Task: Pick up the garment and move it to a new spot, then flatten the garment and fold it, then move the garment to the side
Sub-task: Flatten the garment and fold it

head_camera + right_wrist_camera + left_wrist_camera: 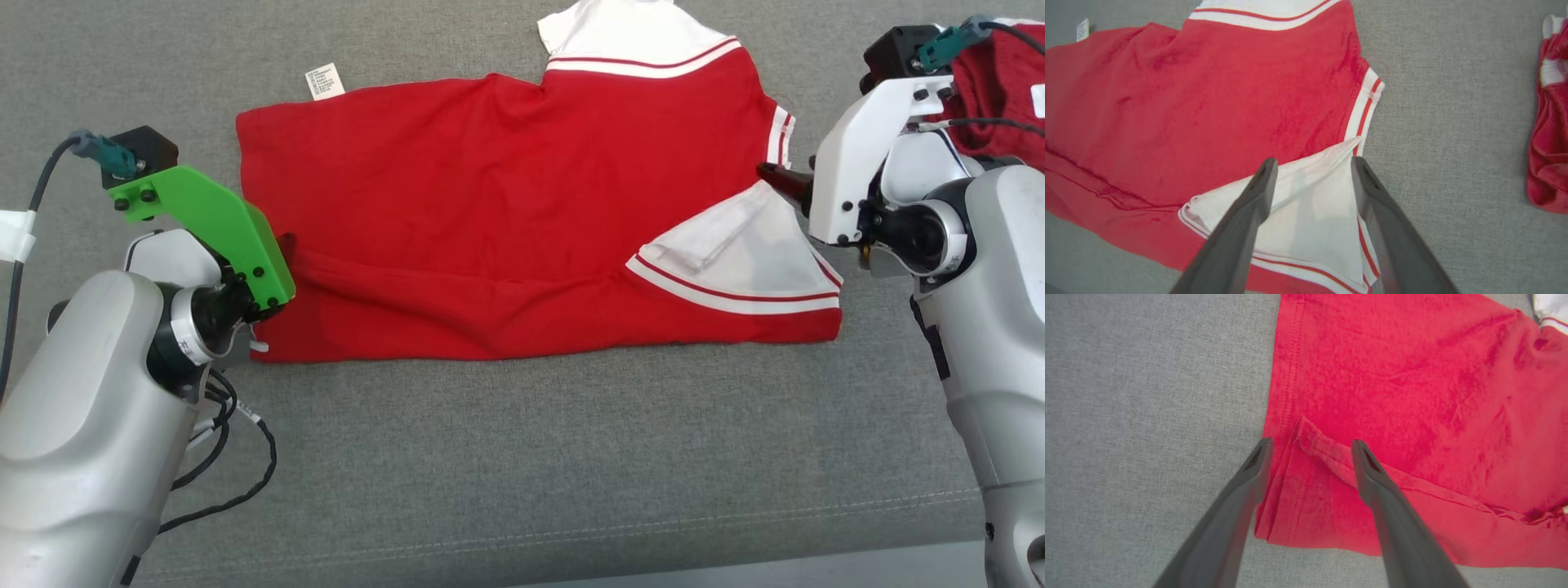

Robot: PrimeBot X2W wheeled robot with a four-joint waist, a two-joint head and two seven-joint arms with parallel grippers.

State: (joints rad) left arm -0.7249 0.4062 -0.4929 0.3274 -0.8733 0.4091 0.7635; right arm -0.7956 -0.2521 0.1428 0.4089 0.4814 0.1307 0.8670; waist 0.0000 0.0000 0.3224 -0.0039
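Observation:
A red shirt (pixel 506 237) with white sleeves and red-and-white trim lies spread on the grey fabric surface, its lower strip folded up over the body. My left gripper (pixel 1310 447) is open above the shirt's left hem, where the folded corner (pixel 1306 435) sits between the fingers. My right gripper (pixel 1312 163) is open over the white sleeve (pixel 1306 212) at the shirt's right end. In the head view the left gripper (pixel 287 245) sits at the shirt's left edge and the right gripper (pixel 775 175) at its right edge. Neither holds cloth.
A second red garment (pixel 1000 90) with white trim lies bunched at the far right, also seen as a red heap (pixel 1549 134) in the right wrist view. A white care label (pixel 325 81) sticks out at the shirt's upper left. The grey surface's front edge (pixel 735 555) runs along the bottom.

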